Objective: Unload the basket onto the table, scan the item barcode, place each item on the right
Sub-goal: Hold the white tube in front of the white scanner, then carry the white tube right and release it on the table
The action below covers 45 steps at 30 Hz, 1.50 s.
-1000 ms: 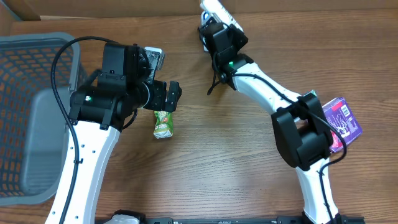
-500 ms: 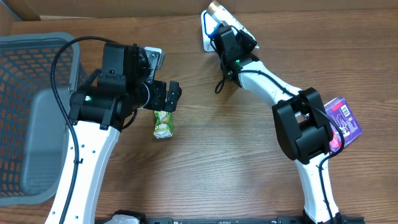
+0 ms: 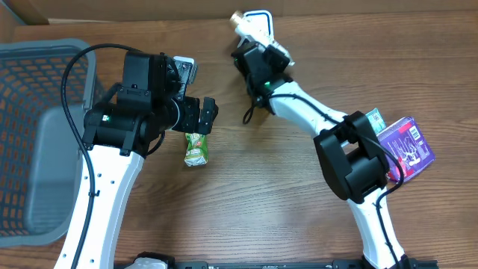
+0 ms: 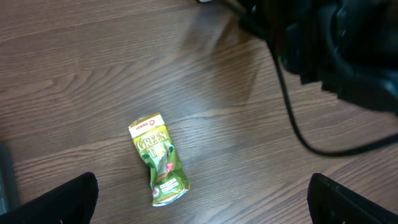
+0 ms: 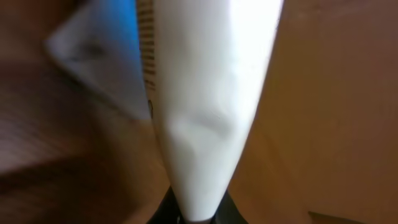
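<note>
Qty: 2 robot arms, i.e. left arm (image 3: 104, 190) & right arm (image 3: 308, 109). Items: 1 green pouch (image 3: 196, 149), 1 white-blue pack (image 3: 255, 23), 1 purple box (image 3: 409, 146). Also 1 grey mesh basket (image 3: 45, 46), 1 wood table (image 3: 261, 198).

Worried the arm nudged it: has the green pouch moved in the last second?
No. The green pouch sits the same distance right of the grey basket as before.

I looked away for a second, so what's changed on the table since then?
The right gripper, shut on the white item, swung right, then back left, turning the item; its elbow shifted left. The open left gripper, green pouch and purple box stayed put.
</note>
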Each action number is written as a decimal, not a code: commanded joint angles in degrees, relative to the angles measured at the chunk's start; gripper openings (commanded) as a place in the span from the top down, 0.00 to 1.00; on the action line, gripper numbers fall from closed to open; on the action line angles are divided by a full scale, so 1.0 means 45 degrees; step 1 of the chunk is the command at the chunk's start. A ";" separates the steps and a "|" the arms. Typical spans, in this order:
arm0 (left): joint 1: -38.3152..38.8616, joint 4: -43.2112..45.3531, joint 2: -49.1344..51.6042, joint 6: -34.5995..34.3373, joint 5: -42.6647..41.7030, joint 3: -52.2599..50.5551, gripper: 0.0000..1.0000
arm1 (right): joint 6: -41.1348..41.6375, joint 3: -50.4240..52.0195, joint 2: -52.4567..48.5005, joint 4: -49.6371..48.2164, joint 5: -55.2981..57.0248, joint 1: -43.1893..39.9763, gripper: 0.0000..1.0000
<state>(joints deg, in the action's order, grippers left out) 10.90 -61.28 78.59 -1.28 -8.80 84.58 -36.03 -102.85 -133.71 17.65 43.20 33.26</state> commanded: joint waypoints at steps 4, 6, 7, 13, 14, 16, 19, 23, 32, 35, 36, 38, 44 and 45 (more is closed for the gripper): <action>0.0000 0.0005 -0.0238 0.0199 -0.0005 0.0219 0.00 | 0.4163 -0.0233 0.2555 0.2574 -0.3070 0.0155 0.96; 0.0000 0.0005 -0.0238 0.0199 -0.0005 0.0219 0.00 | 0.5207 -0.0233 0.3298 0.3249 -0.3847 0.0044 0.96; 0.0000 0.0005 -0.0238 0.0199 -0.0005 0.0219 0.00 | 0.5969 -0.0233 0.3769 0.3745 -0.4405 -0.0063 0.96; 0.0000 0.0005 -0.0238 0.0199 -0.0005 0.0219 0.00 | 1.1409 -0.0233 0.5882 0.6217 -0.6839 -0.1326 0.96; 0.0000 0.0005 -0.0238 0.0199 -0.0005 0.0219 0.00 | 1.2352 -0.0233 0.6144 0.6844 -0.7499 -0.1729 0.96; 0.0000 0.0005 -0.0238 0.0199 -0.0010 0.0219 0.00 | 1.3954 -0.0233 0.6392 0.8160 -0.8480 -0.2676 0.96; 0.0000 0.0005 -0.0238 0.0199 -0.0005 0.0219 0.00 | 1.5820 -0.0087 0.6280 1.0088 -0.9180 -0.4192 0.96; 0.0000 0.0010 -0.0238 0.0199 -0.0005 0.0219 0.00 | 1.6883 0.1103 0.6096 1.0763 -0.9782 -0.5901 0.96; 0.0000 0.0005 -0.0238 0.0199 -0.0010 0.0219 0.01 | 1.7393 0.5357 0.6062 0.6513 -0.9568 -0.6834 0.96; 0.0000 0.0010 -0.0238 0.0199 -0.0010 0.0219 0.00 | 1.7646 0.6756 0.6062 0.5061 -0.9345 -0.6834 0.96; 0.0000 0.0005 -0.0238 0.0199 -0.0005 0.0219 0.00 | 1.8010 0.7019 0.6062 0.5042 -0.9228 -0.6844 0.92; 0.0000 0.0005 -0.0238 0.0199 -0.0010 0.0219 0.01 | 1.8049 0.7213 0.6062 0.5246 -0.9185 -0.6931 0.79; 0.0000 0.0005 -0.0238 0.0199 -0.0010 0.0219 0.00 | 1.7568 0.5940 0.6173 0.7674 -0.9335 -0.7004 0.66; 0.0000 0.0005 -0.0238 0.0199 -0.0005 0.0219 0.00 | 1.7549 0.5532 0.6246 0.8194 -0.9335 -0.7004 0.66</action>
<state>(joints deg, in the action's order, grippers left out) 10.90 -61.23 78.59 -1.28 -8.80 84.58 43.72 -73.03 -107.63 52.01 0.64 2.17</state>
